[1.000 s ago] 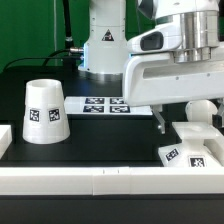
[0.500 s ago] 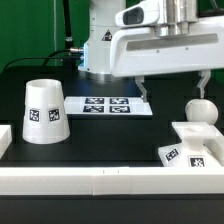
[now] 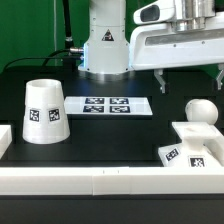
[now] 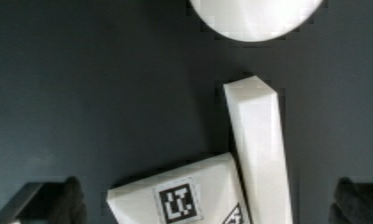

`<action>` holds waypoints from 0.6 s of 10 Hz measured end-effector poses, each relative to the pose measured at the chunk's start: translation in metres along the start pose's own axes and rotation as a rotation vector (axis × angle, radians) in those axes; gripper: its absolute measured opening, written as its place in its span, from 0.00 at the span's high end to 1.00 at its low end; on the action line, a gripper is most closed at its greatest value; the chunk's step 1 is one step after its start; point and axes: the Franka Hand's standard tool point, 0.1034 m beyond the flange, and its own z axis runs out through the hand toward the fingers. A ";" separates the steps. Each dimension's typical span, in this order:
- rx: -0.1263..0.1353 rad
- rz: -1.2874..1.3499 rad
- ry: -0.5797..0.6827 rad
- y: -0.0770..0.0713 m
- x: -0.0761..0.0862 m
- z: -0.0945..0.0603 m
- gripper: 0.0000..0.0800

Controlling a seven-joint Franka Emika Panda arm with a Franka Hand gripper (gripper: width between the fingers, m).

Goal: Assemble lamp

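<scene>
- Lifted since a second ago, the pincer (image 3: 190, 88) is hanging released, jaws wide, holding nothing.
- Shade (image 3: 45, 110) is standing on the tabletop (image 3: 100, 140) at the exterior view's left.
- Bulb (image 3: 200, 110) is resting at the right, near the base (image 3: 195, 145).

The widest free stretch of dark worktop (image 3: 100, 140) lay between the shade (image 3: 45, 110) on the exterior view's left and the bulb (image 3: 203, 110) on its right, broken only by the flat marker board (image 3: 112, 105). A long white rail (image 3: 100, 182) closed off the near edge, and the arm's pedestal (image 3: 103, 48) blocked the far side. Room was tight on the right: the base (image 3: 183, 155) sat wedged between the rail and a white bar (image 3: 198, 132), the bulb just beyond. The pincer (image 3: 192, 80) hung above them, spread wide, touching nothing.
</scene>
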 end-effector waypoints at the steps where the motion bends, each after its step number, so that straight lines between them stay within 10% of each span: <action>1: -0.001 -0.002 -0.005 0.000 -0.001 0.000 0.13; 6: -0.033 -0.032 -0.196 -0.001 -0.020 0.022 0.13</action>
